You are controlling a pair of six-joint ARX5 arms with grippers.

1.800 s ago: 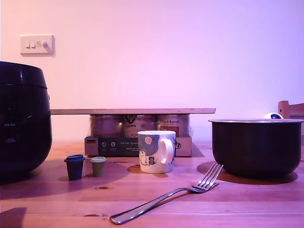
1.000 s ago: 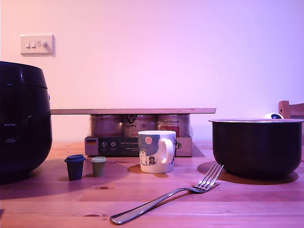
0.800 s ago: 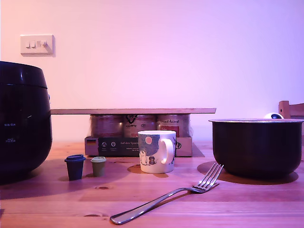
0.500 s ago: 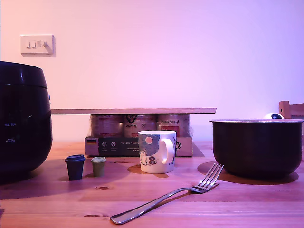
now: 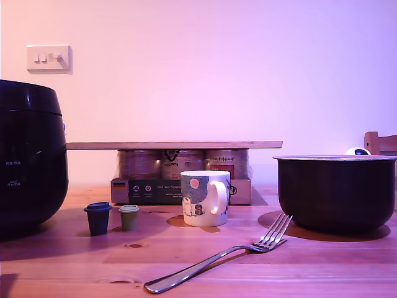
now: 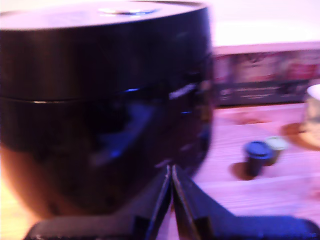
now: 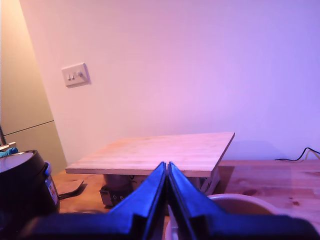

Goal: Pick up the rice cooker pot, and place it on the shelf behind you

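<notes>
Rice cooker pot: we see the rice cooker pot [image 5: 335, 191] standing upright on the wooden tabletop [image 5: 205, 261], toward the exterior view's right end, nothing gripping it.
Shelf: the shelf [image 5: 173, 144] lies flat across a tray of jars [image 5: 181, 176] at the back of the tabletop, nothing resting on it; in our second wrist view its top [image 7: 155, 152] is bare.
In the way: a fork [image 5: 223, 253] lies on the tabletop just in front of the pot; a mug [image 5: 205, 198] stands between pot and jars.
Other things: the black cooker body [image 5: 30, 158] fills the exterior view's left end; two small capped cups [image 5: 111, 217] stand beside it.
My first gripper [image 6: 170, 172]: tips pressed together, holding nothing, close up against the cooker body [image 6: 105, 100].
My second gripper [image 7: 166, 170]: tips pressed together, empty, pointing at the shelf.
</notes>
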